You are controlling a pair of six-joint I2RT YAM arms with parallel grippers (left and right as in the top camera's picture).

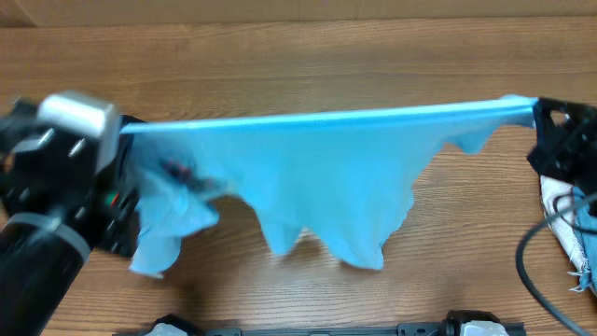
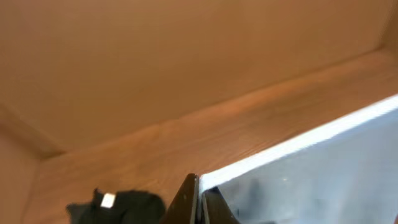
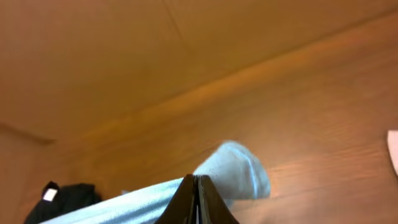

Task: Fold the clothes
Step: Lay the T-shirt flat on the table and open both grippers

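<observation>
Across the brown wood-grain table (image 1: 308, 47), in the overhead view, a light-blue soft cloth T-shirt (image 1: 317, 177) is stretched taut. Its upper edge runs as one straight line between the two arms, and its lower edge droops in uneven points. Whether those points touch the tabletop cannot be told. The left arm (image 1: 56, 187), black with a silver-grey block, is blurred and covers the shirt's left end. The right gripper (image 1: 550, 131) sits at the right end of the taut edge. This view also shows a white-and-blue cloth heap (image 1: 571, 233) at the table's right edge, crossed by a black cable (image 1: 534, 245).

The wrist views supply the grips. The left gripper (image 2: 199, 202) has its dark fingers (image 2: 185, 202) pressed together on the shirt's pale edge. In the right wrist view, the right gripper's fingers (image 3: 186, 202) likewise meet without a gap, pinching a band of the blue cloth.

Only the wrist views show a crumpled black garment (image 2: 124, 210) lying on the table beyond the shirt, bearing a small white tag (image 2: 108, 200).
</observation>
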